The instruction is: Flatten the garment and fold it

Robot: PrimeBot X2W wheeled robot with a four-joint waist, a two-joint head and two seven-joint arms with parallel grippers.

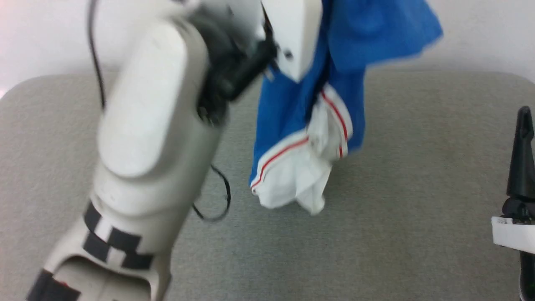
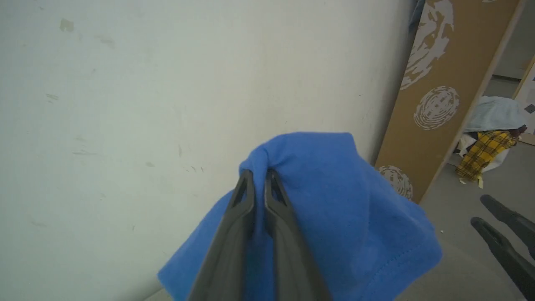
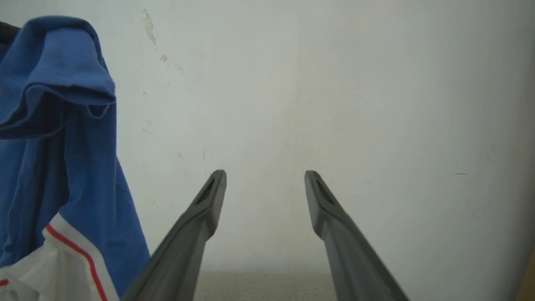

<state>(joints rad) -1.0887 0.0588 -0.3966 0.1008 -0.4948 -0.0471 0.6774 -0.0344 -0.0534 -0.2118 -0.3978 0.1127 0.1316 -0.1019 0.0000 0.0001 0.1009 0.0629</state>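
The garment, royal blue with white sleeves and red-striped trim, hangs bunched in the air above the grey table; its white sleeve end dangles lowest. My left arm is raised high in front of it. In the left wrist view my left gripper is shut on a fold of the garment's blue fabric. My right gripper stands open with nothing between its fingers, to the right of the hanging garment and apart from it. One of its dark fingers rises at the head view's right edge.
A pale wall stands right behind the table. A brown board with white swirls leans against it on one side, with a pile of clothes on the floor beyond. A black cable loops from my left arm.
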